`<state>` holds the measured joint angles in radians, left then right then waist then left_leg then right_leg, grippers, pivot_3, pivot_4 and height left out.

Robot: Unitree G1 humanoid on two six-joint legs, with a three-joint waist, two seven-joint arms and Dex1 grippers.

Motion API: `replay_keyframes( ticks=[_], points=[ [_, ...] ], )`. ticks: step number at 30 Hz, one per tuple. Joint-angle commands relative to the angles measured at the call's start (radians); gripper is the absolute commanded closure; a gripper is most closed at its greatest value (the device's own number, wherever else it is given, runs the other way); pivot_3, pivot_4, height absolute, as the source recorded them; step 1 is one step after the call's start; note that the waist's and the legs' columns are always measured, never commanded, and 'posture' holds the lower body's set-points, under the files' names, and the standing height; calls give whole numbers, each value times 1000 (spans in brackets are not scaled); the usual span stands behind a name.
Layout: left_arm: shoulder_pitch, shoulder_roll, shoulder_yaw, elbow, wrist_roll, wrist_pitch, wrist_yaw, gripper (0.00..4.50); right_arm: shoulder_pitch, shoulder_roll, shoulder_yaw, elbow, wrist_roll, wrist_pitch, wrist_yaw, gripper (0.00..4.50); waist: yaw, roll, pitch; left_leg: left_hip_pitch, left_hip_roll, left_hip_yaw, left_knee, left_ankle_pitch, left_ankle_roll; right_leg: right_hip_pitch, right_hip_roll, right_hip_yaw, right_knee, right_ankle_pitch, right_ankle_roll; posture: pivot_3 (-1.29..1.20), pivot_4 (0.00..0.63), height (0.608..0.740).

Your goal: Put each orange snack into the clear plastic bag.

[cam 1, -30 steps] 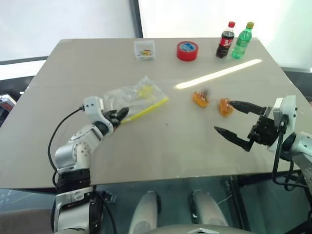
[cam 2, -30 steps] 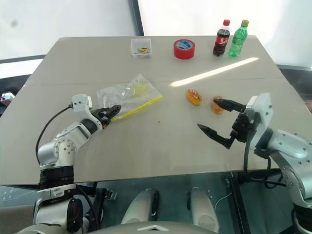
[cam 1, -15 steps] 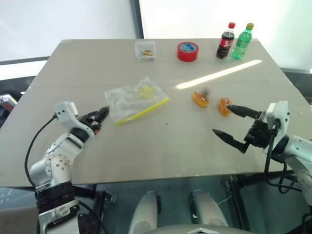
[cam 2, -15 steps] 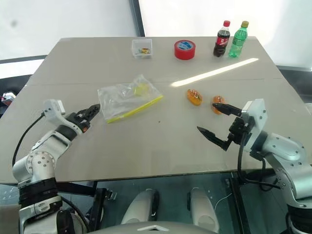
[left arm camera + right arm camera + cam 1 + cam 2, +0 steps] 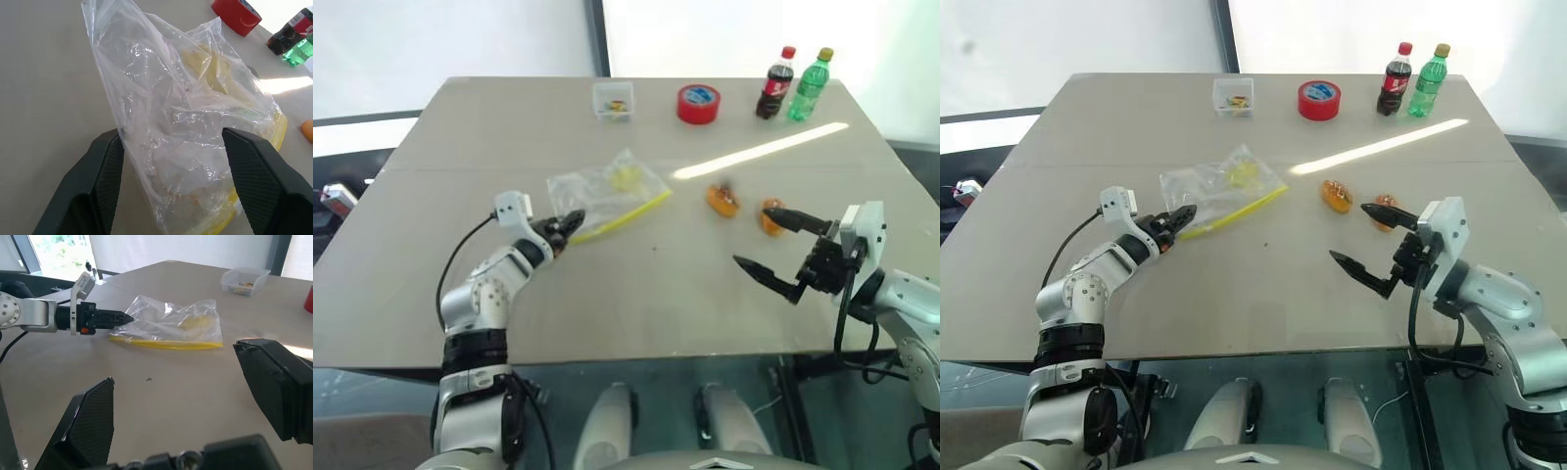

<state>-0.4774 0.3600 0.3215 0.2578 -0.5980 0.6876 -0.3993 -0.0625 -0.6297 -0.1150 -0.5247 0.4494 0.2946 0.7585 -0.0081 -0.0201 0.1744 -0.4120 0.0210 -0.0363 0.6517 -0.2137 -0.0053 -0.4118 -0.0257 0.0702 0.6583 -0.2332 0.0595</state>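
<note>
While the clear plastic bag (image 5: pixel 195 142) lies crinkled on the table (image 5: pixel 636 294) with its near end between the spread, unclosed fingers of the left gripper (image 5: pixel 570 221), the right gripper (image 5: pixel 777 247) hangs wide open just beside the two orange snacks (image 5: pixel 722 199), grasping nothing.

Both arms are built of rounded silver-grey metal segments joined by black collars. A thin black cable loops free along the left arm (image 5: pixel 494 294) from the wrist down to the upper arm; black cables also hang beside the right arm (image 5: pixel 1489 294). Each wrist carries a small white boxy block. The left gripper (image 5: pixel 566 224) has slim black fingers tapering to points, with a small red mark at its base. The right gripper (image 5: pixel 773 245) has long black pointed fingers on a black body; their inner pads (image 5: pixel 93 418) are finely textured.
</note>
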Motion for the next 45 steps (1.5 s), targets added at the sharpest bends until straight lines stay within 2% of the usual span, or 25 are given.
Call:
replay_keyframes(
  ticks=[1, 2, 3, 5, 8, 11, 16, 18, 24, 33, 36, 37, 42, 43, 44, 45],
  points=[
    [-6, -38, -44, 63, 6, 37, -23, 2303, -2, 11, 2, -37, -10, -26, -17, 0, 1, 0, 0, 0, 0, 0, 0, 0, 0, 0, 0, 0, 0, 0, 0, 0, 150, 740],
    [-16, -45, -40, 72, 4, 43, -21, 2784, -2, 15, 4, -39, -13, -26, -21, 0, 1, 0, 0, 0, 0, 0, 1, 0, 0, 0, 0, 0, 0, 0, 0, 0, 150, 740],
    [-24, -49, -38, 81, 4, 47, -21, 2966, -2, 19, 6, -40, -16, -26, -24, 0, 2, 0, 0, 0, -1, 0, 1, 0, 0, 1, -1, 0, 0, 0, 0, 0, 150, 740],
    [-34, -52, -35, 93, 1, 60, -31, 3887, 1, 25, 12, -42, -24, -29, -31, 0, 3, 0, 0, -1, -1, 0, 1, 0, 0, 1, -1, 0, 0, 0, 0, 0, 150, 740],
    [-45, -70, 45, 82, -120, 191, -42, 4485, 2, 34, 22, -62, -26, -17, -46, 0, 1, 0, 0, -1, -1, -1, 1, 0, 0, 0, -1, 0, 0, 0, 0, 0, 150, 740],
    [-26, -72, 111, -2, -285, 391, -61, 4485, -11, 40, 63, -44, -96, -36, -72, 0, -5, 0, 0, -1, -1, -2, 1, 0, 0, 0, -1, -1, 0, 2, 4, 0, 150, 740],
    [37, -75, 164, -138, -467, 602, -30, 4485, -109, 19, 218, 71, -385, -33, -174, 0, -10, -1, 0, -1, -1, -1, 1, 0, 0, 0, -1, -1, -1, 2, 4, 0, 150, 740],
    [68, -70, 169, -187, -519, 656, -24, 4485, -159, 10, 283, 142, -498, -86, -193, 0, -13, -1, 0, -1, 0, -1, 1, 0, 0, -1, -1, -1, 0, 0, 1, 0, 150, 740],
    [113, -56, 192, -237, -607, 711, 24, 4485, -279, 36, 424, 356, -700, -228, -231, 0, -16, -2, 1, -2, 1, -1, 0, 0, 0, -3, 0, -1, 0, 0, 0, 0, 150, 740],
    [135, -40, 200, -244, -699, 714, 73, 4485, -426, 166, 467, 574, -776, -346, -292, 0, -29, -3, 1, -2, 0, -1, 0, 0, 0, -3, 0, -1, 0, 5, 0, 0, 150, 740],
    [151, -27, 184, -258, -712, 715, 67, 4500, -442, 191, 450, 599, -768, -362, -301, 718, -31, -3, 1, -2, 0, -2, -1, 0, 0, -3, 0, -1, 0, 5, 0, 0, 150, 740],
    [154, -26, 180, -259, -717, 712, 70, 4500, -444, 192, 449, 603, -770, -370, -299, 1093, -32, -3, 1, -2, 0, -2, -1, 0, 0, -3, 0, -1, 0, 5, 0, 0, 150, 740],
    [162, -26, 164, -255, -729, 705, 88, 4500, -440, 187, 453, 623, -782, -399, -294, 3550, -32, -3, 1, -2, 0, -2, -2, 0, 0, -3, 0, -1, 0, 5, 0, 0, 150, 740],
    [164, -25, 159, -258, -733, 706, 86, 4500, -438, 187, 452, 626, -783, -403, -294, 4243, -32, -3, 1, -2, 0, -2, -2, 0, 0, -3, 0, -1, 0, 5, 0, 0, 150, 740],
    [166, -21, 154, -262, -733, 706, 82, 4500, -437, 189, 453, 629, -785, -406, -294, 4456, -32, -3, 1, -2, 0, -2, -2, 0, 0, -3, 0, -1, 0, 5, 0, 0, 150, 740],
    [168, -17, 149, -267, -732, 704, 78, 4500, -436, 190, 453, 634, -787, -410, -295, 4456, -32, -3, 1, -2, 0, -2, -2, 0, 0, -3, 0, -1, 0, 5, 0, 0, 150, 740]
  ],
)
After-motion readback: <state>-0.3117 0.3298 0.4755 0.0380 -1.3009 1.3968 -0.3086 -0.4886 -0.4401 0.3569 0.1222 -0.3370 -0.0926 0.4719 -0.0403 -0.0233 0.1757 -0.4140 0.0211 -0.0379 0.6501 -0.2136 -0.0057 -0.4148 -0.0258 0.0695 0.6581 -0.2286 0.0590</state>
